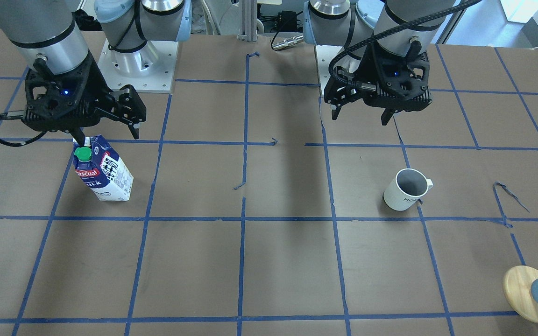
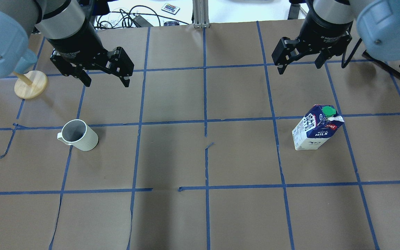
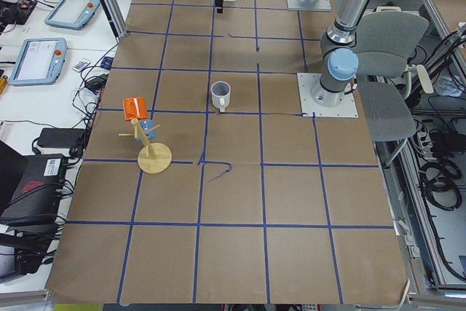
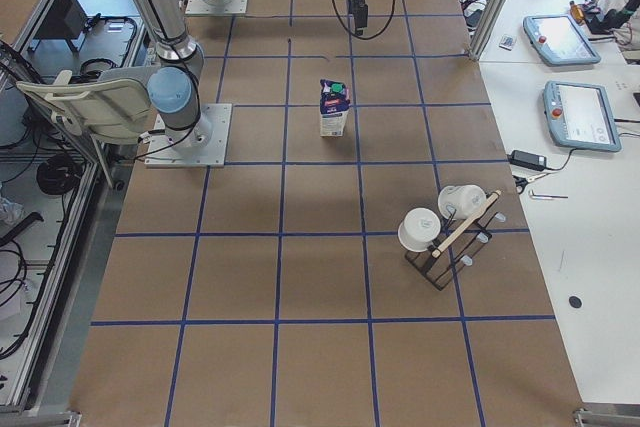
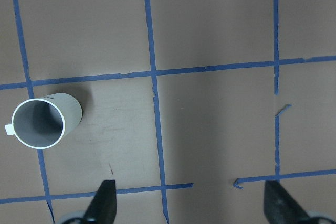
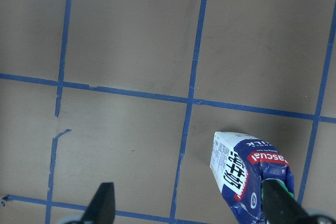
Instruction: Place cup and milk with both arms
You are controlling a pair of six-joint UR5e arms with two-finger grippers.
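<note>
Cup (image 2: 82, 137) and milk (image 2: 313, 133) upright, well apart on table (image 2: 203, 215)

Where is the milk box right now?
In the overhead view the milk stands on the right side, near the right tool, far from the cup.

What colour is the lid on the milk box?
Green cap on the milk; overhead view shows it best.

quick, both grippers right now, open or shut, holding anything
Left gripper: open, empty, clear of the white ceramic mug.
Right gripper: open, empty, not gripping the blue-and-white milk carton.
</note>
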